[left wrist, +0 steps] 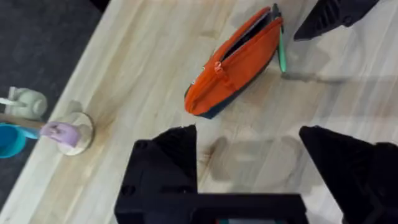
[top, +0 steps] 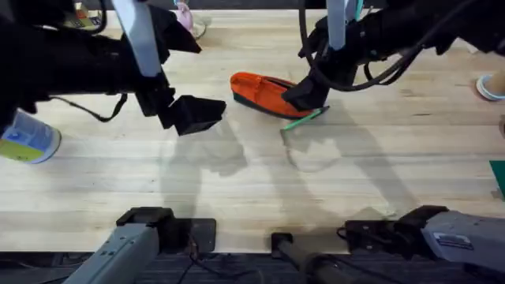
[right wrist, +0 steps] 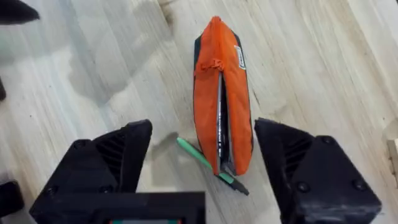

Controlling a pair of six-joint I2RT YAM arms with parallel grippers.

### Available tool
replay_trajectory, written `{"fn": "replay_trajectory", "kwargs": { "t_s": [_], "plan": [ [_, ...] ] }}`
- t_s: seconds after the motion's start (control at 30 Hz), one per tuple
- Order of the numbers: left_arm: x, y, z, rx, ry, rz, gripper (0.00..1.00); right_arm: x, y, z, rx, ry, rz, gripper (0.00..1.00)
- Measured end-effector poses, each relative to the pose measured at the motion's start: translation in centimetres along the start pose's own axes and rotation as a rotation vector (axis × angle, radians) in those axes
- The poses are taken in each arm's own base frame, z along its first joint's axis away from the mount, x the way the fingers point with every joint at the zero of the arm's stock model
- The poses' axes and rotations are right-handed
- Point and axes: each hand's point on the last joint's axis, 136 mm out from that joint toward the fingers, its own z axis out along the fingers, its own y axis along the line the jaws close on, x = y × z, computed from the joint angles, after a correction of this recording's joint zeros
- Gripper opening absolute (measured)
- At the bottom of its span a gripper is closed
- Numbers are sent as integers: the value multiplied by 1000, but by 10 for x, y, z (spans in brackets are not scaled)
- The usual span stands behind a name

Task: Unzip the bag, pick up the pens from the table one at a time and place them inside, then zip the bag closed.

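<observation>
Toward the far middle of the light plank wooden table (top: 260,173) lies the orange fabric pouch with a navy bottom band (top: 260,92), its zipper partly open. A thin mint-green pen (top: 304,120) lies just beside its right end. Directly above, the right gripper (right wrist: 202,165) hangs spread; descending, it could nudge the pen or snag fabric. Well left, the left gripper (left wrist: 249,158) is also spread. A yellow-labelled bottle (top: 28,140) stands near the left edge.

— Where's the bag (top: 260,91)?
— On the table (top: 237,181), mid-way across, toward the far side.
— And the pen (top: 304,120)?
— Touching the bag's right end, under the right gripper (top: 304,96); the left gripper (top: 193,114) hangs well left.
</observation>
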Motion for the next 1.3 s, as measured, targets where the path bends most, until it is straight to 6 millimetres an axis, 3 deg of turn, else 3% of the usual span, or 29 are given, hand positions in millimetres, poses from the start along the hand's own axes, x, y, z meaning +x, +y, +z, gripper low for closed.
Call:
{"fn": "replay_trajectory", "kwargs": {
  "t_s": [0.7,0.83,0.87,0.9,0.97,1.3],
  "plan": [
    [1,2,-6,-41,17,18,993,1,1,0,-2,2,1,989],
    [2,2,-7,-43,21,18,993,2,2,0,-6,7,7,550],
    [2,2,-7,-44,22,17,993,5,4,0,-15,21,19,203],
    [2,2,-7,-44,22,17,993,6,5,0,-18,25,21,86],
    [2,2,-7,-44,22,17,993,9,7,0,-26,38,28,34],
    [2,2,-7,-44,22,17,993,18,10,-1,-33,74,42,30]
  ]
}}
